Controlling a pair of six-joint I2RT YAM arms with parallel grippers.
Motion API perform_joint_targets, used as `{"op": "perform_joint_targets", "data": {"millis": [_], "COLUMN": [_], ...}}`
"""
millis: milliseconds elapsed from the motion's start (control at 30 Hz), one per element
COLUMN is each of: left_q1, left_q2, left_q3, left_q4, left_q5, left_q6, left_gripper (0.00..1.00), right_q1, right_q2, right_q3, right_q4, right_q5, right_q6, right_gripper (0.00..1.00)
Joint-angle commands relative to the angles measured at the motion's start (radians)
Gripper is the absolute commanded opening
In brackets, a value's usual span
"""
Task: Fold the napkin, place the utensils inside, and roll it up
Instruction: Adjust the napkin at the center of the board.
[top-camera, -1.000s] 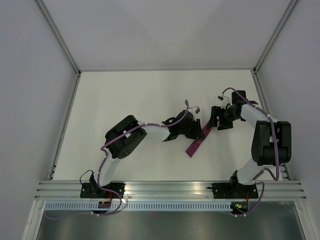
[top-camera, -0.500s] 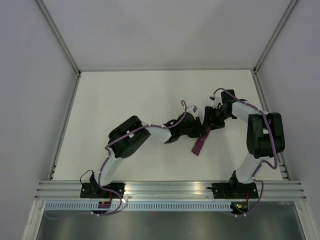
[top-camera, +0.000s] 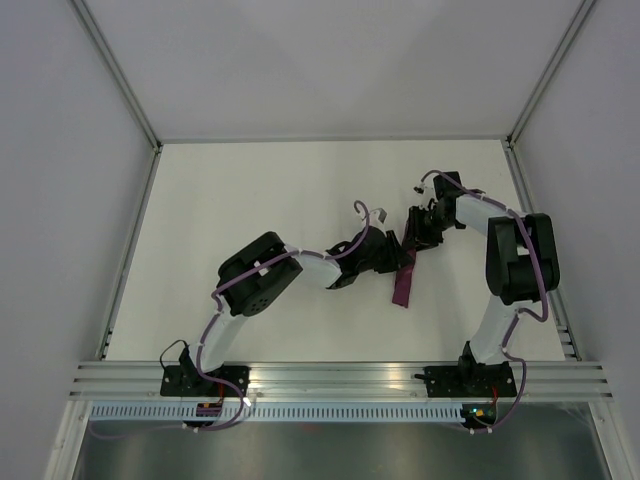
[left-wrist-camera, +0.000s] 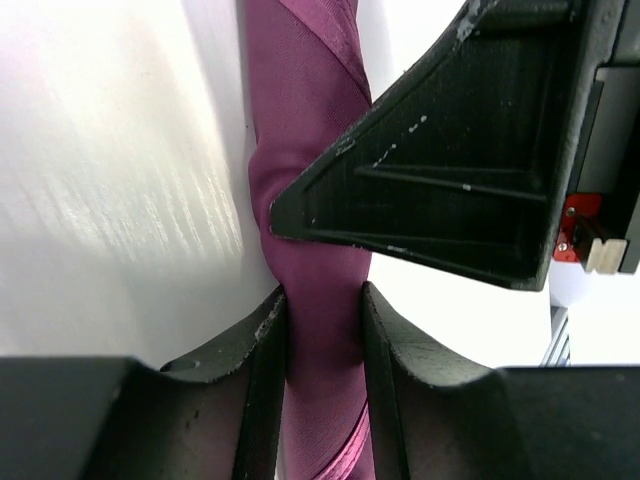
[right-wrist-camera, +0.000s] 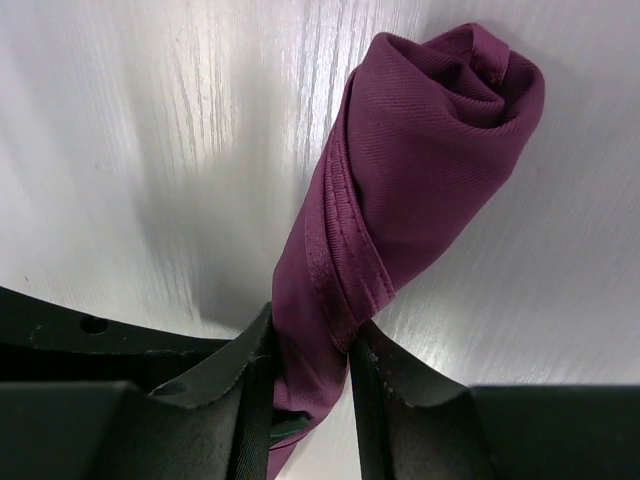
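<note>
Soft, light and likely slippery, the rolled napkin (right-wrist-camera: 420, 170) wants firm grips across its body, where left jaws and right jaws clamp it.

My left arm (top-camera: 262, 283) lies low from its base, elbow folded out to the left, forearm running right toward the middle. The left claw (top-camera: 399, 262) is clamped shut around the napkin (top-camera: 403, 288); on the left wrist feed its claw (left-wrist-camera: 322, 330) has both fingers (left-wrist-camera: 262, 370) pressed flat against the roll's sides. My right arm (top-camera: 520, 262) stands taller, upper link upright, forearm reaching far and left, wrist bent back toward me. The right claw (top-camera: 414, 232) pinches the same roll near its middle (its fingers (right-wrist-camera: 250, 380) squeeze the cloth narrow). The two claws sit just beside each other, nearly nose to nose.
</note>
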Motion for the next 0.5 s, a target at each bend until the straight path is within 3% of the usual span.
{"op": "perform_joint_targets", "data": {"millis": [0,467], "left_q1": [-0.001,0.018], "left_q2": [0.024,-0.091], "left_q3": [-0.054,-0.145], "left_q4": [-0.066,0.024], "left_q5": [-0.02,-0.016], "left_q6": [-0.007,0.059], "left_gripper": [0.4,0.45], "right_q1": [-0.004,0.016], "right_q2": [0.041,0.131], "right_q3": [0.047,0.163], "right_q4": [0.029,0.003], "right_q5": [0.144,0.27], "right_q6": [-0.021,-0.091], "right_gripper": [0.3,0.27]}}
